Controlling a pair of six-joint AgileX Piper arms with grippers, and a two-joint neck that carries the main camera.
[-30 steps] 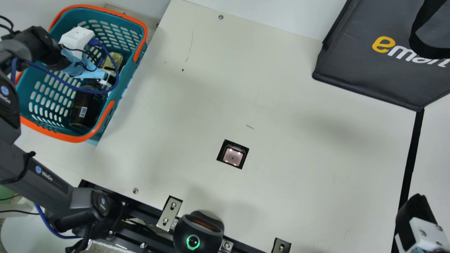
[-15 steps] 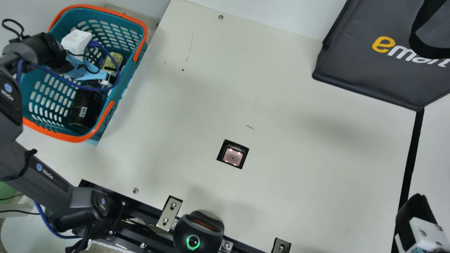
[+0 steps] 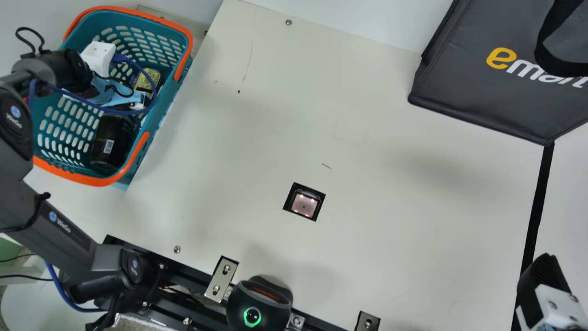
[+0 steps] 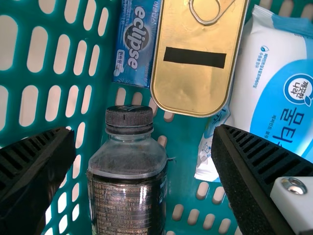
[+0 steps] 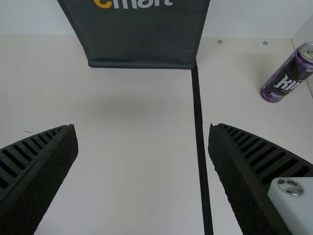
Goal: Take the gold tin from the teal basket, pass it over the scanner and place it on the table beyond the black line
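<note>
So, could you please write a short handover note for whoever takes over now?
Left claw: open, empty, over the things in the teal basket.
Right claw: open, empty, near the black line.
Gold tin: in the basket, between a gum box and a wipes pack.
Done: none of the tin's steps.
Left to do: grip the tin, lift it out, pass it over the scanner, set it on the table beyond the line, clear of the purple can.

The dark-grey arm (image 3: 48,246) wears a blue cable (image 3: 55,282).
</note>
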